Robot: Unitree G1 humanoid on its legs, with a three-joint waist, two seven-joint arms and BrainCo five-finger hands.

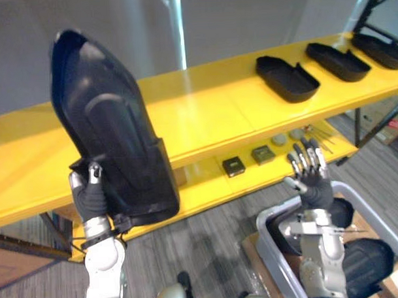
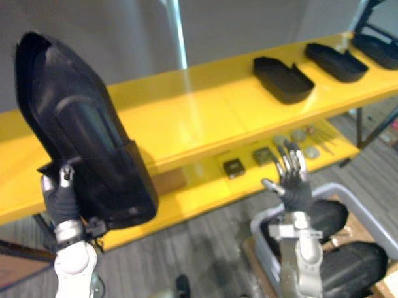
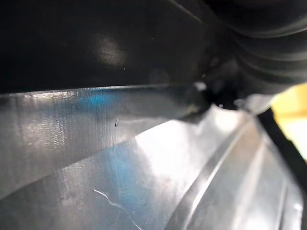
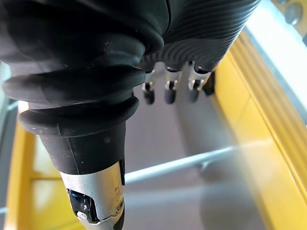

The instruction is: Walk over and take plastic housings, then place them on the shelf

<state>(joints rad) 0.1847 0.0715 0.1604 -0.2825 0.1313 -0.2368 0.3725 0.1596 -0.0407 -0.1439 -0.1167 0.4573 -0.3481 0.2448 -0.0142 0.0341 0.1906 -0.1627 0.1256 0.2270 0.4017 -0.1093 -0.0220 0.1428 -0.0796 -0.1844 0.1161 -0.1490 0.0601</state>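
A large black plastic housing stands upright and tilted in front of the yellow shelf. My left hand is shut on its lower edge, thumb against the near face. Close up in the left wrist view, the housing's glossy ribbed surface runs past my hand. My right hand is raised at the right with straight, spread fingers and holds nothing. Three more black housings lie in a row on the right of the top shelf board.
A grey bin at the lower right holds further black housings, below my right hand. The lower shelf board carries small dark blocks and a few small parts. The left and middle of the top board are bare.
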